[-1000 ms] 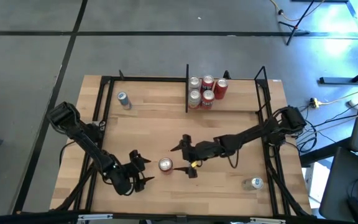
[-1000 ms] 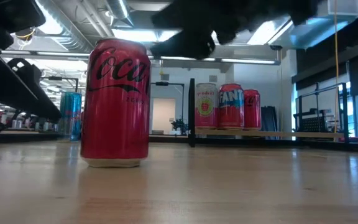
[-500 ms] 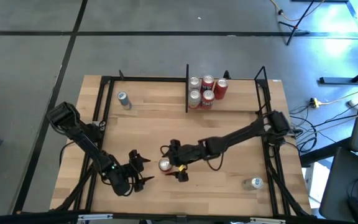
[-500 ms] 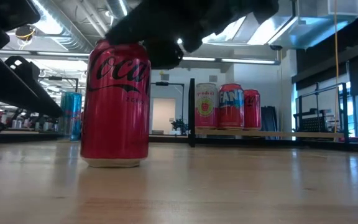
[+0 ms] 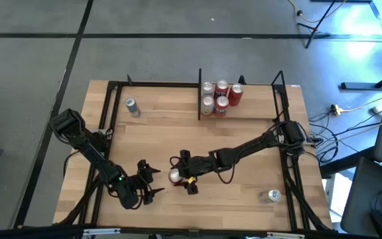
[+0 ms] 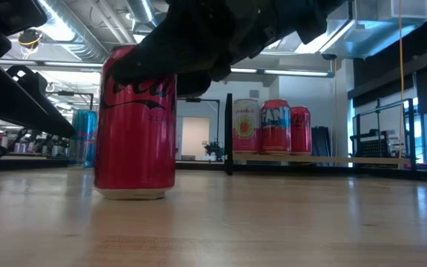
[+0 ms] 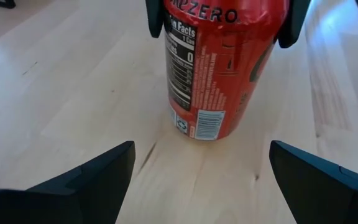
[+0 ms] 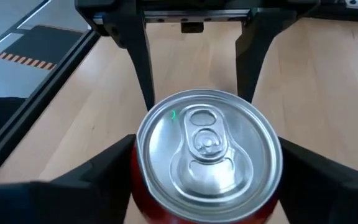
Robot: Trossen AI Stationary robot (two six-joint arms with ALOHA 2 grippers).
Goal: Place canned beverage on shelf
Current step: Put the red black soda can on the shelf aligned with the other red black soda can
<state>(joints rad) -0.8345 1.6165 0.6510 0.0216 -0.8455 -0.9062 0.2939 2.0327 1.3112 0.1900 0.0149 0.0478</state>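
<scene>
A red canned beverage (image 5: pixel 175 176) stands upright on its base on the wooden table, near the middle front; it also shows large in the low view (image 6: pixel 136 141). My right gripper (image 5: pixel 180 174) reaches over it from the right and is closing on its upper part. My left gripper (image 5: pixel 152 181) stands open just left of the can, its fingers apart and short of the can's foot (image 7: pixel 204 124) without touching it. The shelf (image 5: pixel 257 109) lies at the far edge, right of a black divider (image 5: pixel 199 103), and holds several cans (image 5: pixel 219 97). My right gripper has the can's upper wall, just under the rim (image 8: pixel 137 149), between its two fingers on opposite sides (image 7: pixel 283 37). The fingers come from the table's right, slanting down. The can stays upright with its base on the table.
A blue can (image 5: pixel 132 106) stands at the far left. A silver can (image 5: pixel 271 195) is near the right front corner. Black frame rails (image 5: pixel 285 126) run along the table's sides. Bare wood lies between the red can and the shelf.
My right gripper has moved toward the table's left edge and down. It was short of the red can and has come over its top, so that its fingers now stand on either side of the can.
</scene>
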